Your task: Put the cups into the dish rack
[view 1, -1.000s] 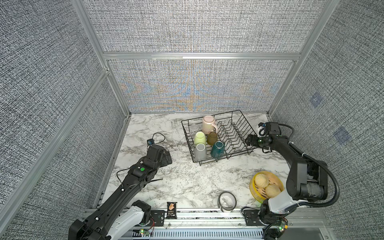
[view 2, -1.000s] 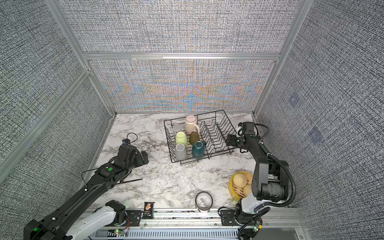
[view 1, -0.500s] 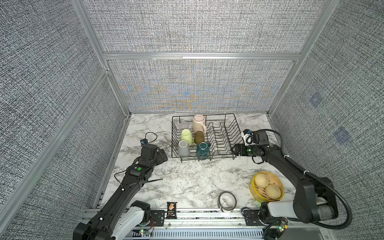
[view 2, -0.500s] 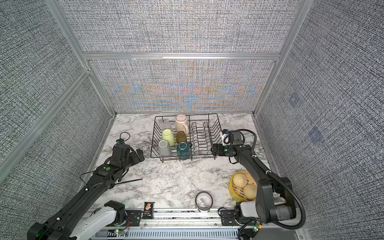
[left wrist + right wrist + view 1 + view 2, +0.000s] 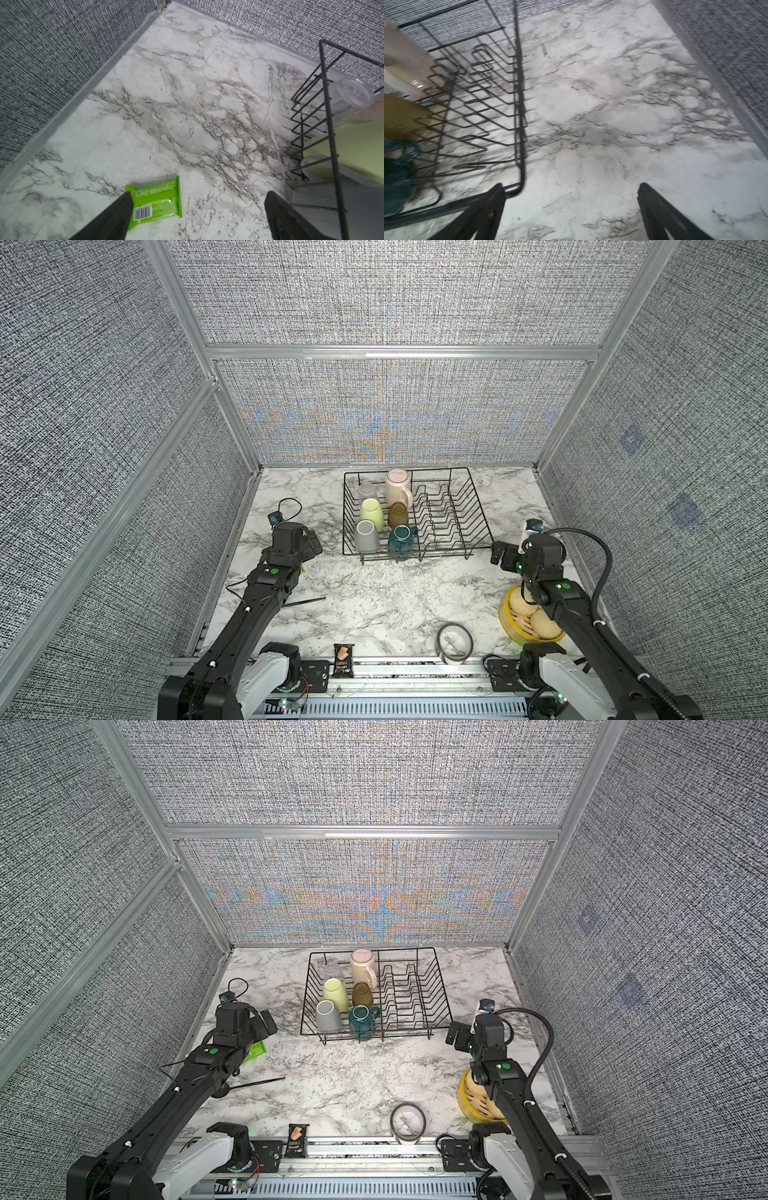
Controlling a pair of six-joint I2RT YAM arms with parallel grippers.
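Marble counter (image 5: 395,593), everything's loaded: left gripper (image 5: 198,195) and right gripper (image 5: 571,187) gape empty, but the right could snag the rack (image 5: 440,514) corner, tipping cups (image 5: 371,510).

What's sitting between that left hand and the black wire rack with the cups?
Nothing but bare marble table between the left hand and the dish rack; both top views show it.

**Dish rack (image 5: 409,998), loaded**

Black wire. Left half holds six cups: pink mug (image 5: 363,965), clear glass (image 5: 332,970), pale green mug (image 5: 336,992), amber tumbler (image 5: 362,994), grey mug (image 5: 328,1016), teal mug (image 5: 362,1020). The left gripper (image 5: 262,1022) and right gripper (image 5: 457,1038) flank it, both empty.
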